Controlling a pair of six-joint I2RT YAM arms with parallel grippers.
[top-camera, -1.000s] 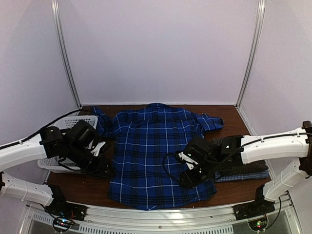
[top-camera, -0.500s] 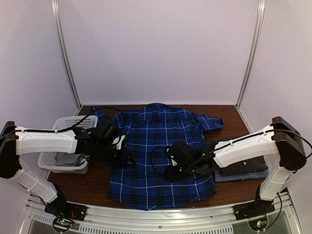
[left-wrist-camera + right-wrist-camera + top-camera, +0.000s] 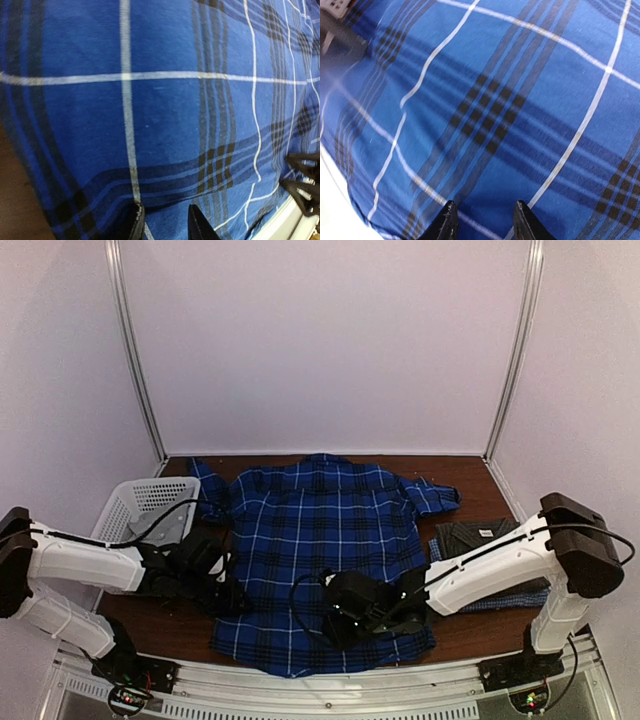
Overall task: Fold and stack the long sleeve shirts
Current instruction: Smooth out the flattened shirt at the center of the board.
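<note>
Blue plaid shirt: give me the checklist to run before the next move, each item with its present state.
1. Blue plaid shirt spread open on the table, collar at the far side: ok.
2. Left gripper open over the cloth: ok.
3. Right gripper open over the cloth: ok.
4. Fingertips touching the cloth: cannot tell.
5. Sleeves folded in: not ok; both stick out at the far corners.
6. Folded dark grey shirt lying on the right as a stack base: ok.
</note>
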